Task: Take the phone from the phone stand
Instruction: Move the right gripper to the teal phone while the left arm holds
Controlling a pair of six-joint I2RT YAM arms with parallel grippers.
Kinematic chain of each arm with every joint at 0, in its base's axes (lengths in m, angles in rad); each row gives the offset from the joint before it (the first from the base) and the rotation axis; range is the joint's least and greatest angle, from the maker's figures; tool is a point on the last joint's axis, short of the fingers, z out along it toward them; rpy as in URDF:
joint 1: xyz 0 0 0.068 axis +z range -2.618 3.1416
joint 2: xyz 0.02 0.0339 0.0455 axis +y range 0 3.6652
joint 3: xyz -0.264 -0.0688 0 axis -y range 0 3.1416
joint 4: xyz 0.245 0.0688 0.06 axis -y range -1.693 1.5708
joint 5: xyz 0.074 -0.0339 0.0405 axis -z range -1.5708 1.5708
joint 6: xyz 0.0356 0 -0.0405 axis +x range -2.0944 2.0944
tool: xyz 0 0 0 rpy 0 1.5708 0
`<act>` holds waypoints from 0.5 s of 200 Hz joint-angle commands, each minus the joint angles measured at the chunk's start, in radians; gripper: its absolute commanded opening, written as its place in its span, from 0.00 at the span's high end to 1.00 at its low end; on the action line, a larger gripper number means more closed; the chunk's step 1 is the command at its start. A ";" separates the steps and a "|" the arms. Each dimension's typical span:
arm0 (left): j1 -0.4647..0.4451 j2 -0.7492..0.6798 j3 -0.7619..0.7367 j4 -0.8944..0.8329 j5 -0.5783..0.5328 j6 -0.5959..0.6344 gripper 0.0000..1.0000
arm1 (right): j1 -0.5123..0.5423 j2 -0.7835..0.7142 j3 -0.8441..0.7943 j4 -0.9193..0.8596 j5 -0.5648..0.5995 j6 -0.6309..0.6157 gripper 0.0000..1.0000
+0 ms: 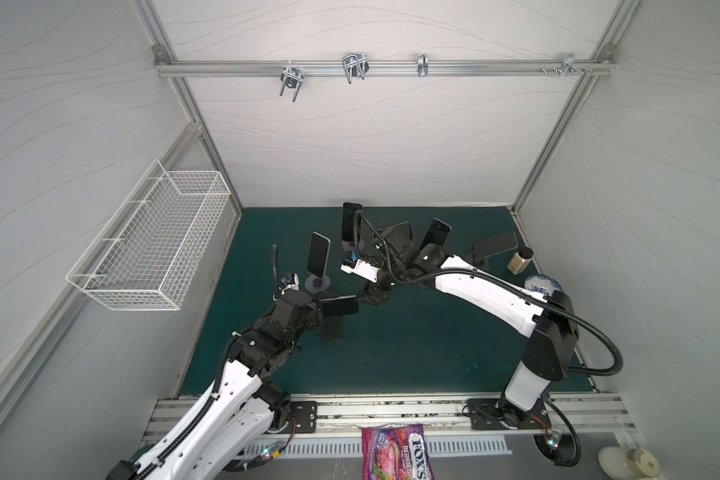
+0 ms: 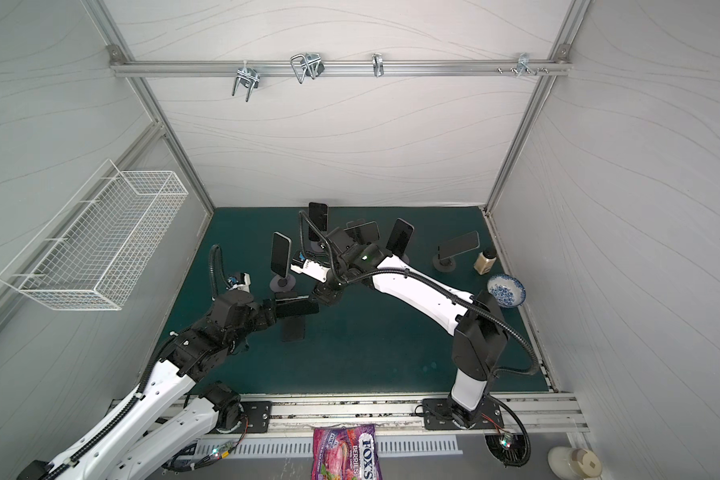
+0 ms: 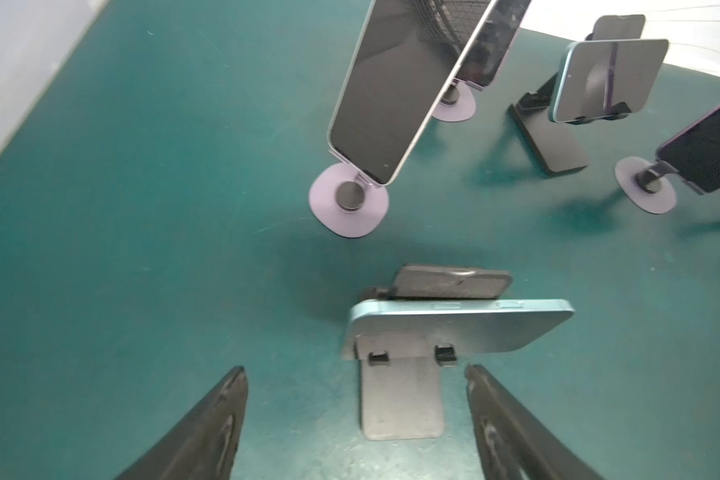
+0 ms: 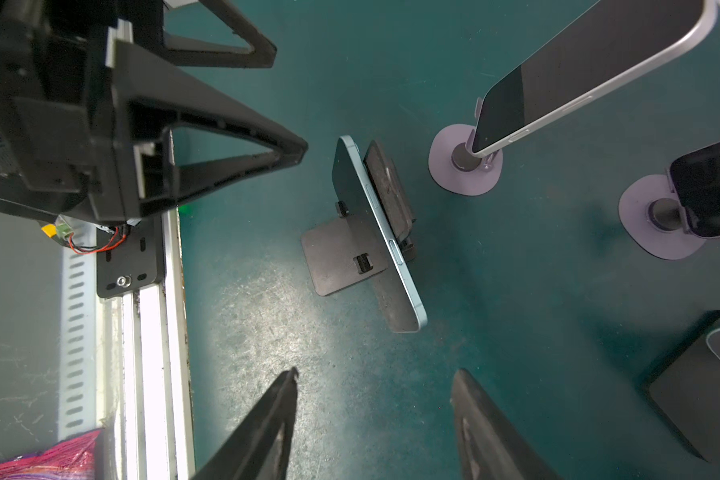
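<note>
The left arm (image 1: 242, 374) reaches from the front rail toward the middle of the desk (image 1: 412, 353), its forearm low and nearly level. The left end effector (image 3: 354, 369) points at the phone (image 3: 458, 328). Its jaws are spread wide with nothing between them, and its fingertips (image 4: 302, 149) stop just short of the phone's near end without touching it. The right arm (image 1: 487, 299) arches up from its base and bends across the middle. The right end effector (image 4: 375, 374) points down at the desk beside the phone, with its jaws parted and nothing held.

The phone is light blue and lies landscape, still seated on the black phone stand (image 3: 400, 399). Two small lip hooks catch its lower long edge, and the stand's flat foot lies toward the left end effector.

A white wire basket (image 1: 154, 249) hangs on the left wall, well clear of both arms. Behind the phone stand several other phones on stands. The nearest is an upright phone (image 3: 391, 104) on a lilac base (image 3: 350, 203), close behind the phone stand. Another black stand (image 3: 553, 141) and more lilac ones are farther back. A candy bag (image 1: 395, 453) lies beyond the front rail. A patterned bowl (image 1: 543, 284) and a small bottle (image 1: 520, 261) sit near the desk's right edge.

The front half of the desk, between the phone stand and the rail, is open green mat. The back half is crowded.
</note>
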 commanded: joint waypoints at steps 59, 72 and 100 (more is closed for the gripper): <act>0.102 0.040 0.169 -0.179 0.146 -0.394 0.10 | -0.025 0.051 0.070 -0.028 -0.054 0.348 0.27; 0.128 0.031 0.186 -0.214 0.170 -0.452 0.10 | -0.046 0.011 0.016 0.021 -0.070 0.496 0.25; 0.144 0.044 0.243 -0.279 0.194 -0.554 0.08 | -0.051 -0.114 -0.162 0.205 -0.029 0.826 0.11</act>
